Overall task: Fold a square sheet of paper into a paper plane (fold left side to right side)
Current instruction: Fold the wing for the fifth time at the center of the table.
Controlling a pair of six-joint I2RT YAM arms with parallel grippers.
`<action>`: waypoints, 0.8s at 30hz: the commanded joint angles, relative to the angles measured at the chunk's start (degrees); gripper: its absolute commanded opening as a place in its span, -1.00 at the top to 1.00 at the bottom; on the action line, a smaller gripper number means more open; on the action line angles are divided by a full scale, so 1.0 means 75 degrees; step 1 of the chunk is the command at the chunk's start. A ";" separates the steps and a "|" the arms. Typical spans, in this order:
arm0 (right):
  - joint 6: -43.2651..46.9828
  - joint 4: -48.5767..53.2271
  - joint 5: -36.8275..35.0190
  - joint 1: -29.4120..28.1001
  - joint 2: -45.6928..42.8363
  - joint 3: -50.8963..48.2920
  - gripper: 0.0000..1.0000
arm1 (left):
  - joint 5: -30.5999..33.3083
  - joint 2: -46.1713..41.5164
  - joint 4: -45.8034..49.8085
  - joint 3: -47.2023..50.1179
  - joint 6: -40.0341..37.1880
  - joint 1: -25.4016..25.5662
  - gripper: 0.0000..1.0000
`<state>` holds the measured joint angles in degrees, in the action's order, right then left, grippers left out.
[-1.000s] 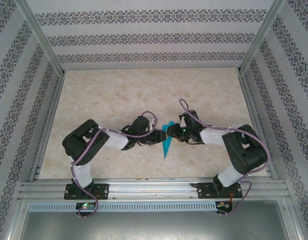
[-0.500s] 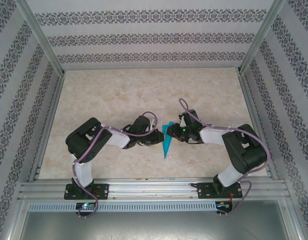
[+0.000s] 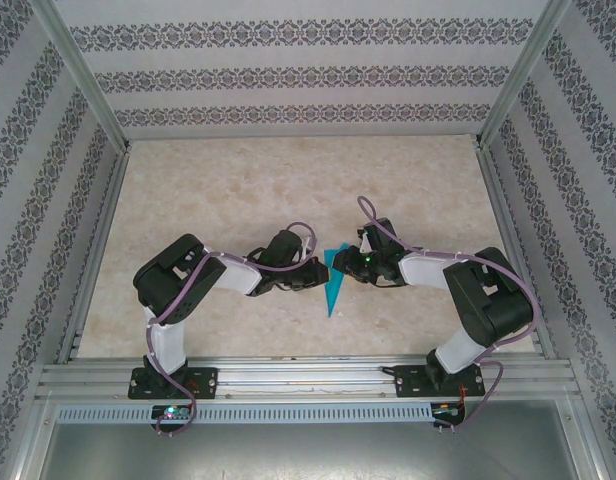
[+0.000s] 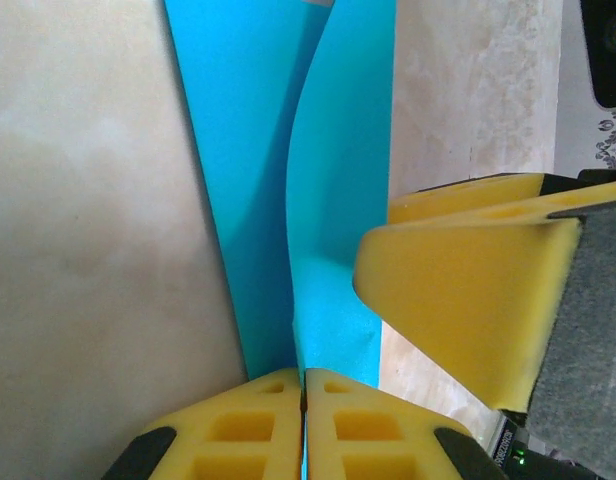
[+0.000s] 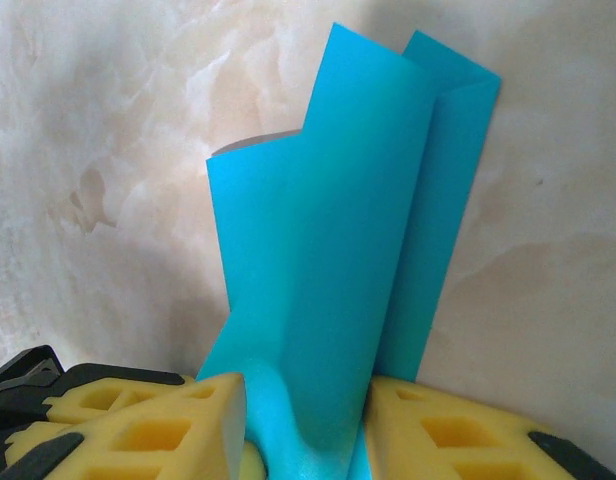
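The teal-blue sheet of paper (image 3: 333,287), folded into a narrow pointed shape, lies at mid-table between both arms. My left gripper (image 3: 315,276) meets it from the left. In the left wrist view its jaws (image 4: 304,388) are pressed together on a raised flap of the paper (image 4: 338,200). My right gripper (image 3: 341,267) reaches in from the right. Its jaws (image 5: 303,412) stand apart, with an upright curved fold of the paper (image 5: 333,250) between them, touching both fingers. One of the right fingers (image 4: 468,300) rests over the paper's right edge.
The marble-patterned tabletop (image 3: 238,190) lies bare around the paper. Aluminium frame rails (image 3: 288,378) run along the near edge, and patterned walls (image 3: 308,75) close off the back and sides.
My left gripper's jaws have closed onto the paper flap, and the left gripper has stayed nearly in place. The right gripper has not moved.
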<state>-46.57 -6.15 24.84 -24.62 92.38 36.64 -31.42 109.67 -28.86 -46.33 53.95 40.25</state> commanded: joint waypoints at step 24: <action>-0.0185 -0.0075 -0.0074 -0.0028 -0.0088 -0.0126 0.23 | 0.0536 0.0624 0.1979 -0.0648 -0.0150 -0.0093 0.95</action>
<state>-46.83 -6.28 24.86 -24.62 92.18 36.73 -31.94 110.59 -19.90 -50.89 53.98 40.01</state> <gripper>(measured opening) 0.388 0.057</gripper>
